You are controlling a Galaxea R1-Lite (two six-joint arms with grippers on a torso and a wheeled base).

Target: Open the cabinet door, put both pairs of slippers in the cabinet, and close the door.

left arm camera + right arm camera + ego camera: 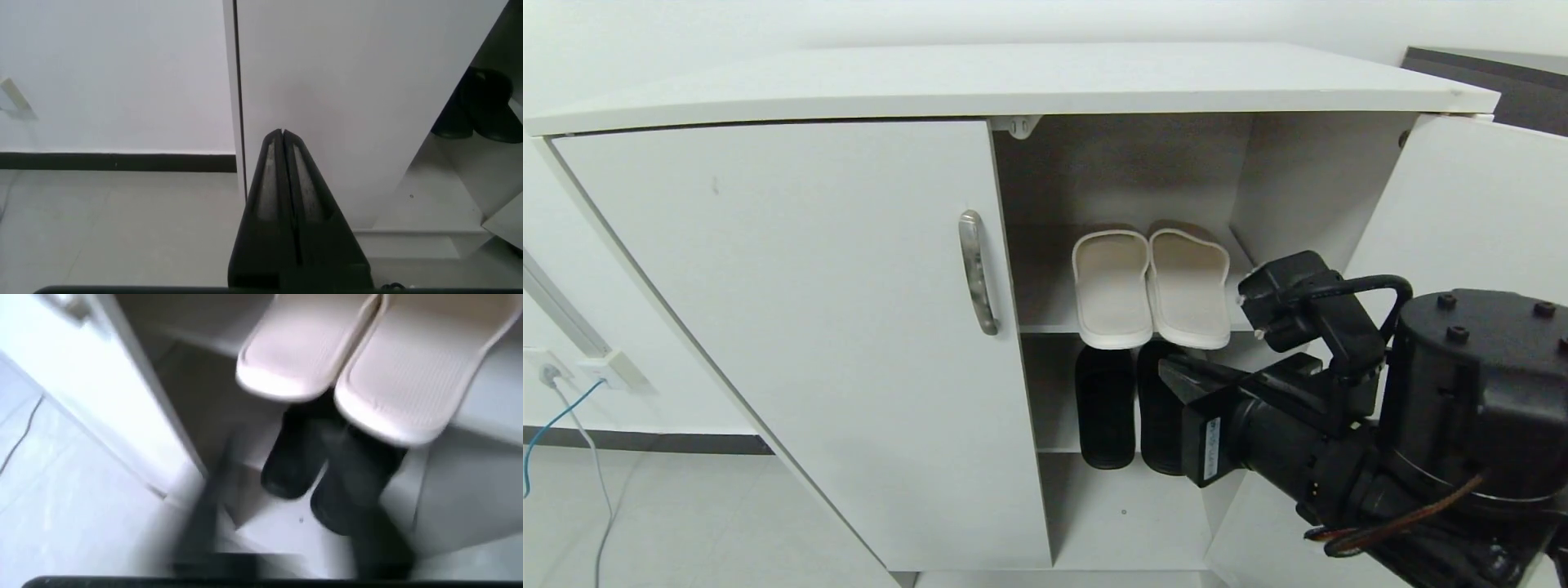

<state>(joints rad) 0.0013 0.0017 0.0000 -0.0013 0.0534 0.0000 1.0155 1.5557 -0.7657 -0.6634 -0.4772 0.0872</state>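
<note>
At the far left, low on the wall, a socket [605, 369] sits with a blue cable [556, 420] and a grey one hanging down to the floor [686, 523]. Next comes the white cabinet [1013, 77], whose left door [792, 327] is closed, with a metal handle [977, 272] upright near its inner edge. The left gripper [282, 139] hangs low in front of this door's outer bottom corner, its jaws pressed flat together with nothing between them.

To the right of the handle the cabinet stands open. On the upper shelf [1045, 302] lies the cream pair of slippers [1111, 286], side by side and touching, toes toward the back, heels poking out over the shelf's front edge. Directly beneath, on the lower shelf [1054, 425], lies the black pair of slippers [1105, 408], also side by side and toes inward, heels hanging just past the edge (the right-hand one is partly hidden behind the arm in the head view).

The right gripper [1176, 377] is just in front of the black pair, at the level of the lower shelf. In the right wrist view its jaws show as two blurred dark streaks set slightly apart, with the black heels beyond them and nothing held. Farthest right, the right door [1462, 212] is swung open, away from the cabinet front.
</note>
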